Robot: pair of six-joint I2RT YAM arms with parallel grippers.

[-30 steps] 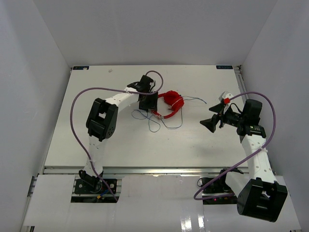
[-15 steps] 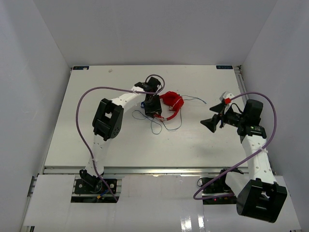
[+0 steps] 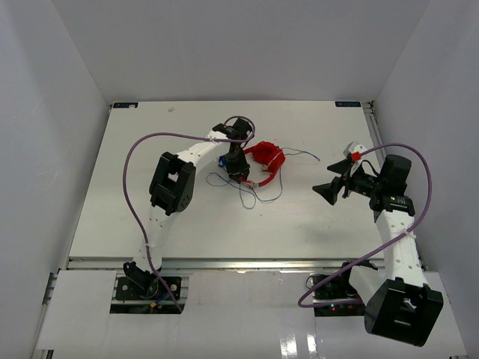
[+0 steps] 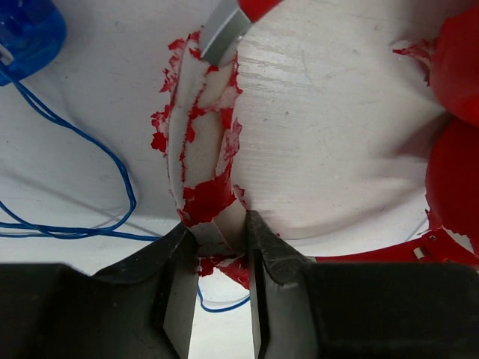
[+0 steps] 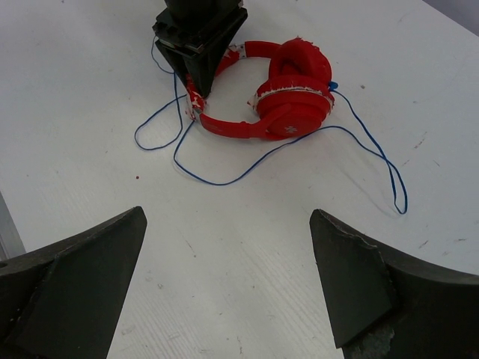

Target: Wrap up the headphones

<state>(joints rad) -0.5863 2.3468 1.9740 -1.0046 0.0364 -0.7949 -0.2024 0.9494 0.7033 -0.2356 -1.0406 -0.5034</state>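
The red headphones (image 3: 266, 156) lie on the white table, cups folded together (image 5: 293, 90), and their red-and-white headband (image 4: 196, 149) curves toward my left gripper. My left gripper (image 4: 219, 235) is shut on the end of the headband; it also shows in the top view (image 3: 240, 172) and the right wrist view (image 5: 198, 45). The thin blue cable (image 5: 374, 149) lies in loose loops around the headphones (image 3: 247, 196). The blue plug (image 4: 26, 34) lies at the upper left of the left wrist view. My right gripper (image 5: 228, 217) is open and empty, right of the headphones (image 3: 329, 191).
Purple robot cables (image 3: 135, 157) arch over both arms. White enclosure walls (image 3: 45, 149) stand on the left, back and right. The table's front edge (image 3: 224, 262) runs just ahead of the arm bases.
My left gripper has moved right and toward the near edge onto the headband, and the cable loops by it have shifted. The right arm has barely moved.
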